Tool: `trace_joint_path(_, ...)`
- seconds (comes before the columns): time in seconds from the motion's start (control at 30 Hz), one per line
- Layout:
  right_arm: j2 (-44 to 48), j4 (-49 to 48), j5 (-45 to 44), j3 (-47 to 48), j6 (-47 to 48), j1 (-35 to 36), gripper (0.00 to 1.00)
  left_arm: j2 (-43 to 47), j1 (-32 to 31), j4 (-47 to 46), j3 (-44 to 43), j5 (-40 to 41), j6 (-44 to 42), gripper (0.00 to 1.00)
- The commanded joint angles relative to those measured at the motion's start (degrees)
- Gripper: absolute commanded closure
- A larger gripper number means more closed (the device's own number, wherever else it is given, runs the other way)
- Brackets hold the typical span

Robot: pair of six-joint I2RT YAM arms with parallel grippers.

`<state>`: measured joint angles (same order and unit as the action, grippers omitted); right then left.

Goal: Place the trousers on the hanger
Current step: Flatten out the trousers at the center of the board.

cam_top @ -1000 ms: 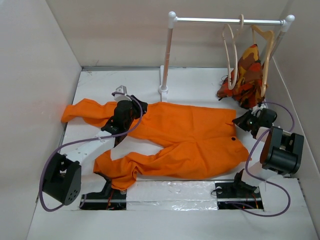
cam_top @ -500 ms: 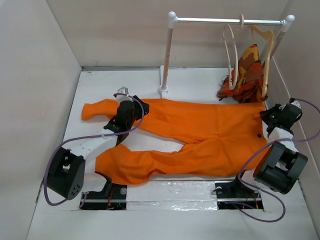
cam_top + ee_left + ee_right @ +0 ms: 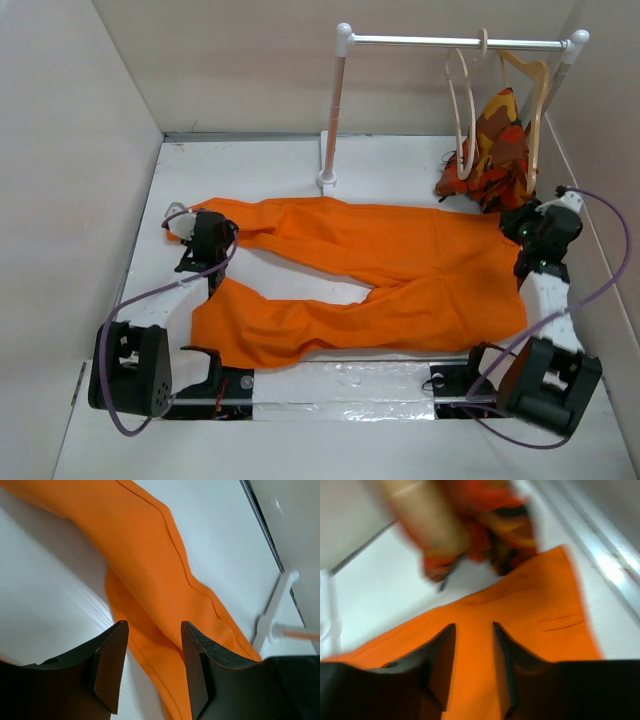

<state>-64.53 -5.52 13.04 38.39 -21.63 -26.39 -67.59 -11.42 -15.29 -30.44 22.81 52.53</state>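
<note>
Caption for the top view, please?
Orange trousers lie flat; left gripper at a leg end, right gripper at the waist; cream hanger on rail.

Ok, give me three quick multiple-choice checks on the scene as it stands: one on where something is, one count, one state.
1. Where is the hanger?
A) lying on the table
B) hooked on the rail
C) tucked under the trousers

2. How many hangers are on the rail?
A) one
B) four
C) two

3. The trousers are:
A) spread flat on the table
B) draped over the hanger
C) bunched in a heap

Answers:
1 B, it hangs by its hook from the rail.
2 C, the cream one plus a tan wooden hanger.
3 A, they lie flat on the table with both legs laid out.
</note>
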Motion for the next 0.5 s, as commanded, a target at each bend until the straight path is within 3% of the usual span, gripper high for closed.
trace_joint_path(0.0, 8.88, -3.62, 1.79, -8.73, 2.2, 5.73, 0.92, 1.59, 4.82, 0.17, 0.73, 0.05, 5.56, 0.57)
trace_joint_path(0.03, 10.38, -5.19, 3.21, -10.69, 3.6, 6.78, 1.0, 1.06, 5.7, 0.69, 0.47, -0.22, 6.35, 0.56)
trace_joint_path(0.23, 16.27, -2.56, 11.57, -18.33, 11.51, 19.52, 1.0, -4.38, 12.29, 1.41, -1.2, -1.54, 7.76, 0.53)
trace_joint_path(0.33, 17.59, -3.7, 14.82, -20.19, 12.92, 26.81, 0.95, -5.79, 15.36, -1.31, -0.85, -3.38, 7.94, 0.52)
trace_joint_path(0.47, 17.86, -0.65, 12.55, -18.45, 15.3, 38.58, 0.94, -8.51, 18.18, -0.89, -3.39, -1.72, 6.18, 0.5)
